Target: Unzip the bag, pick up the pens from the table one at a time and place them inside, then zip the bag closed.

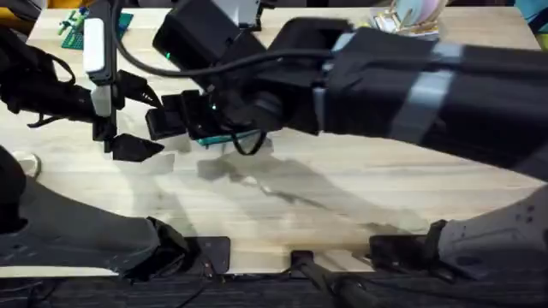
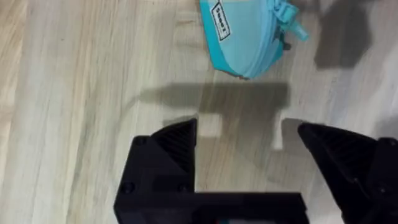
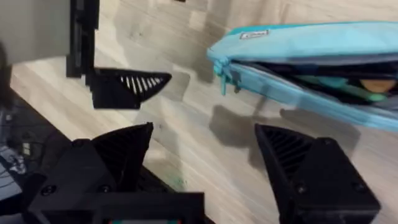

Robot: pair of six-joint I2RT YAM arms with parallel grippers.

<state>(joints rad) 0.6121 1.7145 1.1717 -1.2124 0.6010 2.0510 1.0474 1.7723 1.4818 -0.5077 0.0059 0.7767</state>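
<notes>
The teal bag [image 3: 311,43] lies on the wooden table [image 1: 342,188] with its zip open, and dark and coloured shapes show inside the gap. Its small pull tab [image 3: 224,78] hangs at the near end. My right gripper [image 3: 205,134] hovers open just short of that end, nothing between its fingers. In the overhead view the right arm covers most of the bag [image 1: 224,139]. My left gripper [image 2: 245,134] is open above bare wood, a little away from the bag's end [image 2: 242,37]. One of its fingers [image 3: 127,87] shows beside the bag. No pens are in view on the table.
Green items [image 1: 86,26] lie at the table's back left and pale clutter [image 1: 402,17] at the back right. A small white object [image 1: 26,162] sits at the left edge. The right arm [image 1: 411,85] spans the middle, close under the camera.
</notes>
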